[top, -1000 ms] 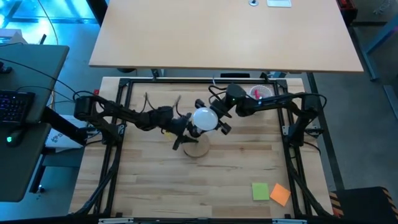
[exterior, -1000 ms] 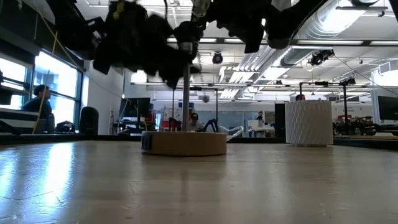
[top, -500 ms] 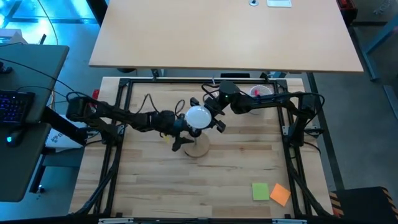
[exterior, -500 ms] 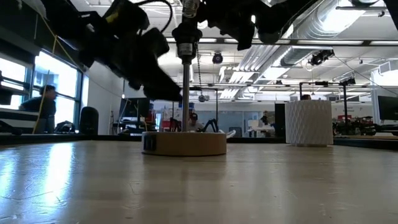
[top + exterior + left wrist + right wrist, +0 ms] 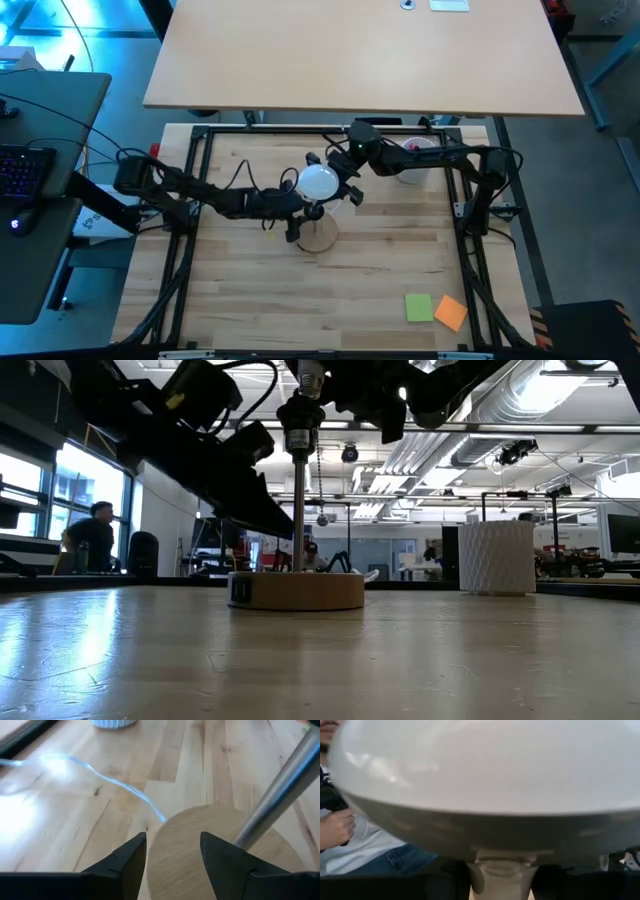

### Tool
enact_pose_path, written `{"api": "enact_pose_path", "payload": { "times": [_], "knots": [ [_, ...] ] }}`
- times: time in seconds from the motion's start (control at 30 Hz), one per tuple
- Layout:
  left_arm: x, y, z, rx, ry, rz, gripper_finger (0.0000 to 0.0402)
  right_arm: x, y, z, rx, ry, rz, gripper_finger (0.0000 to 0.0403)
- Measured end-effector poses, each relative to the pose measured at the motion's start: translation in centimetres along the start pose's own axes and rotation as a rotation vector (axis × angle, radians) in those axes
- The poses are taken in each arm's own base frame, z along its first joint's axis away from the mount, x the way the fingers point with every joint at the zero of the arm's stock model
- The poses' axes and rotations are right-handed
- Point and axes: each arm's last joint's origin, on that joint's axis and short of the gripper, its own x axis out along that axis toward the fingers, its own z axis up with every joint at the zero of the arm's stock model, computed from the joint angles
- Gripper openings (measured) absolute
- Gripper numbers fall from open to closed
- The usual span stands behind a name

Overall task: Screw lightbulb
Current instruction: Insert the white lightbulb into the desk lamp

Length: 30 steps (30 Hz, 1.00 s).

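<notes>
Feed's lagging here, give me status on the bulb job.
Right gripper shut on the lightbulb, above the socket. Left gripper open, beside the stand's pole, over the wooden base. Nothing in the way.

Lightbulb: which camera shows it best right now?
The right wrist view: the lightbulb fills the picture, its narrow base pointing down. The high view shows only its white globe, held in the right gripper above the wooden stand. The low and left wrist views miss it.
</notes>
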Motion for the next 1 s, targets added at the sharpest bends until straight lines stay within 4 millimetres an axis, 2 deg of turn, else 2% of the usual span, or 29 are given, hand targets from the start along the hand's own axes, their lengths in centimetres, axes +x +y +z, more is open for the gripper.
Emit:
{"api": "enact_pose_path", "payload": {
  "times": [0.17, 0.3, 0.5, 0.73, 0.87, 1.0],
  "knots": [
    [1.2, 0.7, -0.9, 0.027, 0.013, 0.006, 0.0169, 0.1, 0.1, -0.2, -0.018, 0.011, 0.003, 0.0142],
    [2.1, 1.5, -1.6, 0.029, 0.028, 0.013, 0.0149, 1.0, 0.4, -0.5, -0.035, 0.015, 0.038, 0.0142],
    [2.6, 2.6, -2.1, 0.017, 0.048, -0.002, 0.0120, 1.5, 0.4, -1.1, -0.060, 0.021, 0.032, 0.0142],
    [2.1, 3.3, -2.3, 0.052, 0.107, 0.045, 0.0111, 1.4, 0.3, -1.3, -0.034, 0.032, 0.002, 0.0142],
    [1.4, 3.6, -2.3, 0.055, 0.171, 0.075, 0.0111, 1.8, 0.2, -2.2, 0.033, 0.072, -0.044, 0.0142],
    [0.2, 3.7, -2.1, 0.064, 0.229, 0.098, 0.0111, 2.0, 0.3, -2.3, 0.027, 0.087, -0.059, 0.0142]
  ]
}}
